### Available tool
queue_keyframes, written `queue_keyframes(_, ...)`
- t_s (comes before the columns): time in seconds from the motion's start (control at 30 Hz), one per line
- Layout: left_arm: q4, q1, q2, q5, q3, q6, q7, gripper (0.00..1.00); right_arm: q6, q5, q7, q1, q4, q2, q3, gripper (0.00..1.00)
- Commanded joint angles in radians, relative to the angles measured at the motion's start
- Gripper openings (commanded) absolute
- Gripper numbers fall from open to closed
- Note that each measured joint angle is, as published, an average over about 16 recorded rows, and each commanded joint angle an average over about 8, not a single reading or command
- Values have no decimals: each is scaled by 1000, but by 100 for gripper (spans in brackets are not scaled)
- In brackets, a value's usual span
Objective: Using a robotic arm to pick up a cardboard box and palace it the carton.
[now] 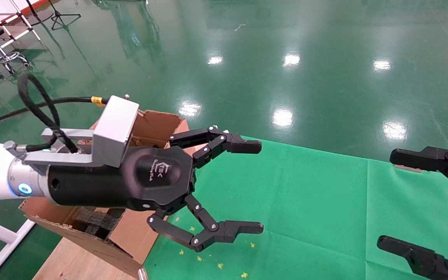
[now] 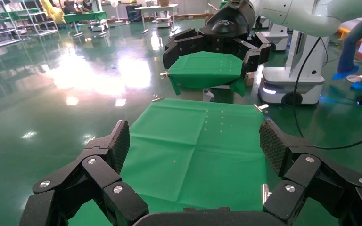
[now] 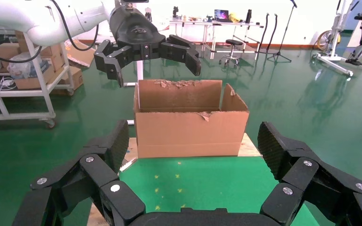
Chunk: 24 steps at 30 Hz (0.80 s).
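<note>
The robotic arm on my left, white with a black body, reaches over the carton (image 1: 154,121). Its left gripper (image 1: 253,187) is open and empty, past the carton's edge above the green cloth (image 1: 309,202). The carton is large, brown and ragged-flapped, with black foam pieces (image 1: 96,224) inside. The right wrist view shows the carton (image 3: 188,128) with the left gripper (image 3: 153,63) hovering above it. My right gripper (image 1: 389,199) is open and empty at the right edge. The small cardboard box is not in view.
The carton stands on the bare wooden end of the cloth-covered table. Around it is a shiny green floor. A shelf cart with boxes (image 3: 26,70) stands far behind the carton. A white wheeled base (image 2: 290,84) and a person's legs (image 2: 358,47) show beyond the table.
</note>
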Motion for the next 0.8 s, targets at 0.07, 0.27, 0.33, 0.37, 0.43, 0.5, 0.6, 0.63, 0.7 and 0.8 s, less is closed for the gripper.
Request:
queue_keyframes(0.07,0,0,0,0,0,0,0,100,0,0,0,0,0,0,0,100)
queue_keyframes(0.27,0,0,0,1,0,0,0,100,0,0,0,0,0,0,0,100)
queue_keyframes(0.33,0,0,0,1,0,0,0,100,0,0,0,0,0,0,0,100)
queue_keyframes(0.37,0,0,0,1,0,0,0,100,0,0,0,0,0,0,0,100)
queue_keyframes(0.43,0,0,0,1,0,0,0,100,0,0,0,0,0,0,0,100)
queue_keyframes(0.5,0,0,0,1,0,0,0,100,0,0,0,0,0,0,0,100)
queue_keyframes(0.6,0,0,0,1,0,0,0,100,0,0,0,0,0,0,0,100)
queue_keyframes(0.63,0,0,0,1,0,0,0,100,0,0,0,0,0,0,0,100)
queue_keyframes(0.7,0,0,0,1,0,0,0,100,0,0,0,0,0,0,0,100)
queue_keyframes(0.8,0,0,0,1,0,0,0,100,0,0,0,0,0,0,0,100)
